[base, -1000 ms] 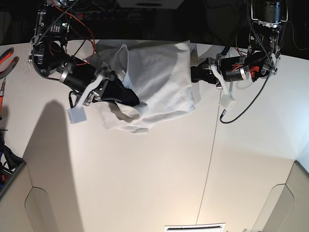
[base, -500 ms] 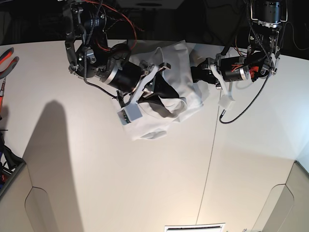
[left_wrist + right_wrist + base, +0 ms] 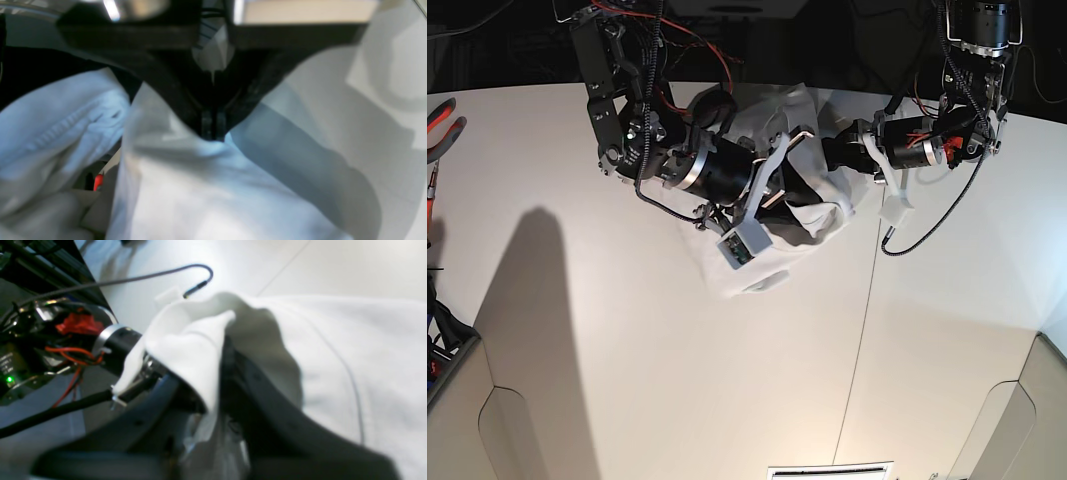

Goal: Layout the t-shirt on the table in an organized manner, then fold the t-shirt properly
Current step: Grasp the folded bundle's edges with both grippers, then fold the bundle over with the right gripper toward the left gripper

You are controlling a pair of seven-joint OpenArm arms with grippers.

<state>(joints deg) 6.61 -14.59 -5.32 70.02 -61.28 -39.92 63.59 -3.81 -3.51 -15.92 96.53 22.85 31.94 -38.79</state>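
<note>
1. The off-white desk (image 3: pixel 727 380) has a thin dark seam (image 3: pixel 859 340); beyond its far edge the room is dark.
2. The t-shirt (image 3: pixel 812 215) lies bunched near that far edge.
3. The left claw (image 3: pixel 213 135) is clamped on the cloth.
4. The right claw (image 3: pixel 802 195) has cloth draped between its nearly shut jaws; whether it grips, I cannot tell.

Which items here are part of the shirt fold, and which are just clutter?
In the job:
- t-shirt, bunched up
- table
- left gripper, shut on the shirt
- right gripper, in the cloth

Lying about:
- red-handled pliers, table edge
- dangling cable
</note>
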